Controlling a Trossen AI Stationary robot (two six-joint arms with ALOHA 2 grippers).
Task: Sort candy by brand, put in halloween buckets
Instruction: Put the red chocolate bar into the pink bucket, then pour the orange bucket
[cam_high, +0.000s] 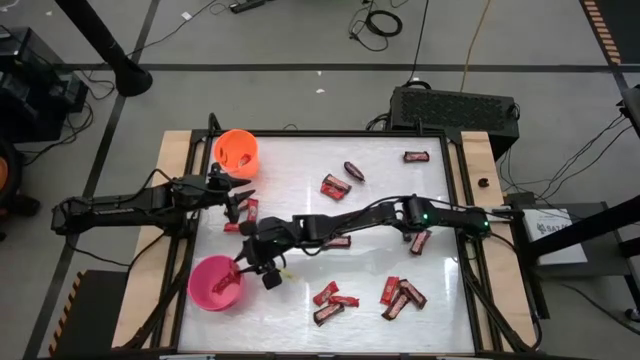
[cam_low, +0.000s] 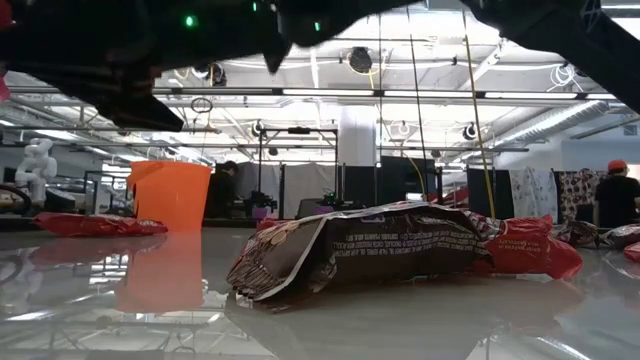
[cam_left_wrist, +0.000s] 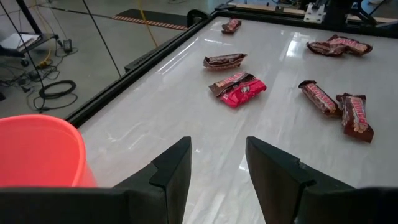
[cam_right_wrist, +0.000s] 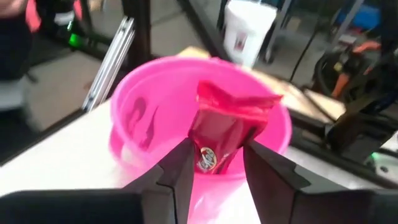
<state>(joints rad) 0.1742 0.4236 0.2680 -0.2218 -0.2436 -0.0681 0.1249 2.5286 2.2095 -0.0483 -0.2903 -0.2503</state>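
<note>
right gripper (cam_right_wrist: 214, 163) pinches a red candy bar (cam_right_wrist: 227, 127) right over the pink bucket (cam_high: 213, 283), which sits at the table's 7 o'clock corner; the bucket mouth is directly under the bar, so the drop looks lined up. bar's long axis runs away from the fingers, free end pointing into the bucket. left gripper (cam_left_wrist: 217, 168) is spread, holding nothing, by the orange bucket (cam_high: 236, 151) at 11 o'clock. loose candy (cam_high: 400, 296) lies toward 5 o'clock.

Dark jointed arms (cam_high: 360, 218), green indicator lights (cabled)
</note>
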